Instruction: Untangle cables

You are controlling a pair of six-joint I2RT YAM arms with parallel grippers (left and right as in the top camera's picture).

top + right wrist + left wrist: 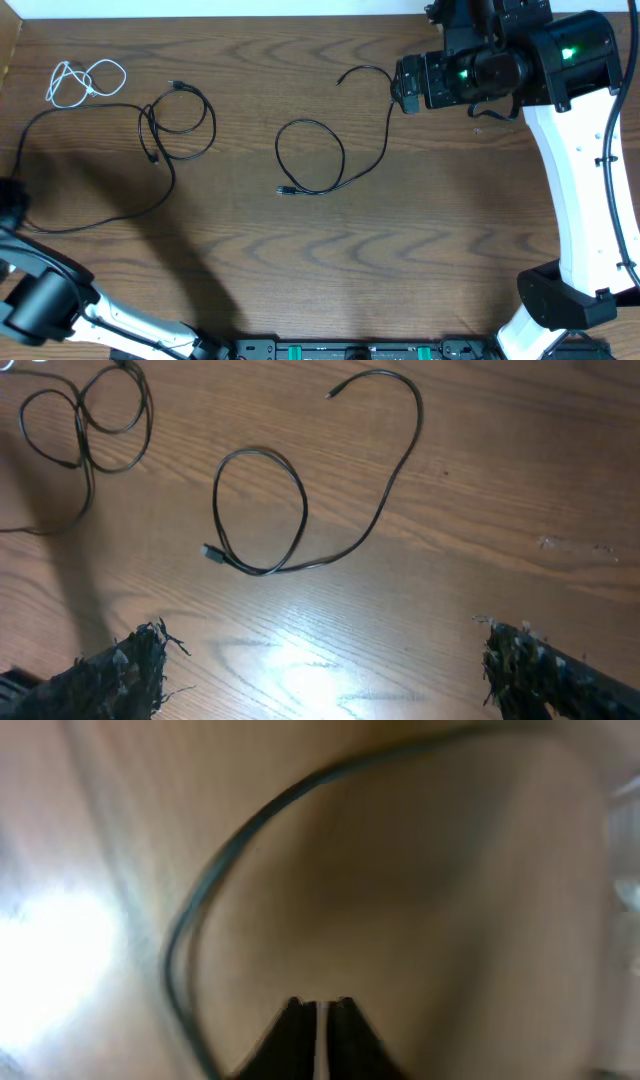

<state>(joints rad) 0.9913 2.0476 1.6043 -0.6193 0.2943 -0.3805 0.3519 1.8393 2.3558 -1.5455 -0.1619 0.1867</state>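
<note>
1. White cable [85, 82] coiled at tabletop's [450, 250] far-left corner.
2. Left black cable [150, 135] looped near it; centre black cable [310, 121] lies well apart.
3. Left hand [318, 1020] narrow, nearly closed.
4. Right hand [330, 680] wide, near centre cable's end.

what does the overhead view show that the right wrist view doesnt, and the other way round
Only overhead: the whole white cable, the left arm and the right arm. Only right wrist: a close look at the right gripper, its frayed fingers spread wide. Both: the looped black cable in the middle and the coils of the second black cable, on the wooden table.
</note>
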